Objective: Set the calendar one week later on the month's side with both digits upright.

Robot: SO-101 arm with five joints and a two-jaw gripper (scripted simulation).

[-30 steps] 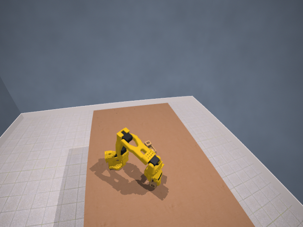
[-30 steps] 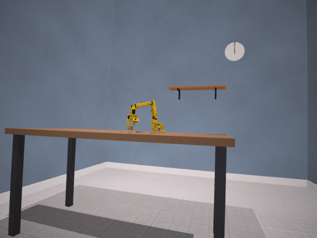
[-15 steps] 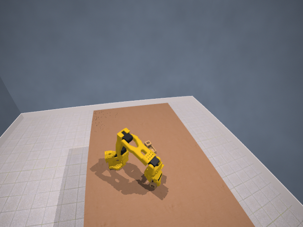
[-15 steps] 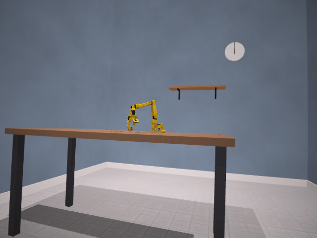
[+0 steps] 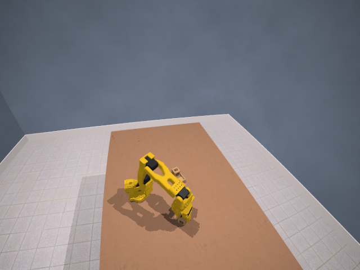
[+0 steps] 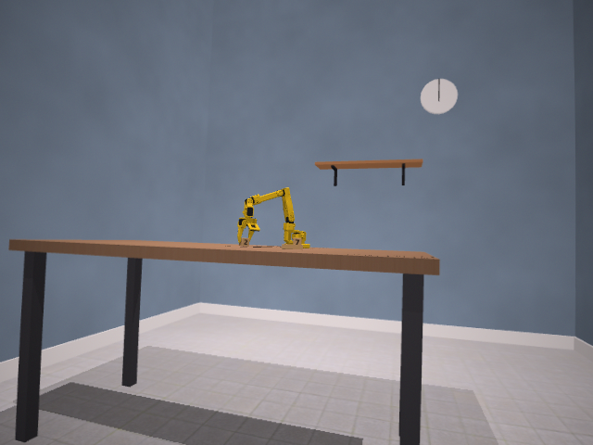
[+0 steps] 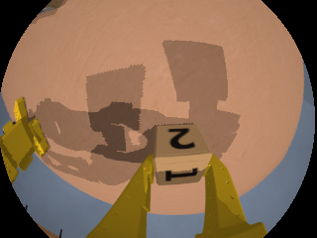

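The yellow arm's gripper [image 7: 181, 171] has its fingers closed narrowly on a wooden digit cube [image 7: 180, 154], faces 2 and 1 showing, held low over the tabletop [image 5: 232, 203]. The tray [image 5: 182, 177], well apart beyond the arm, holds the other cube [image 5: 176, 170].

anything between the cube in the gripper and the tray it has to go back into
Nothing visible on the table top lies between them. The gripper is shut on a cube, out on the table away from the tray. The other cube stands in the tray, so only the spot beside it is free.
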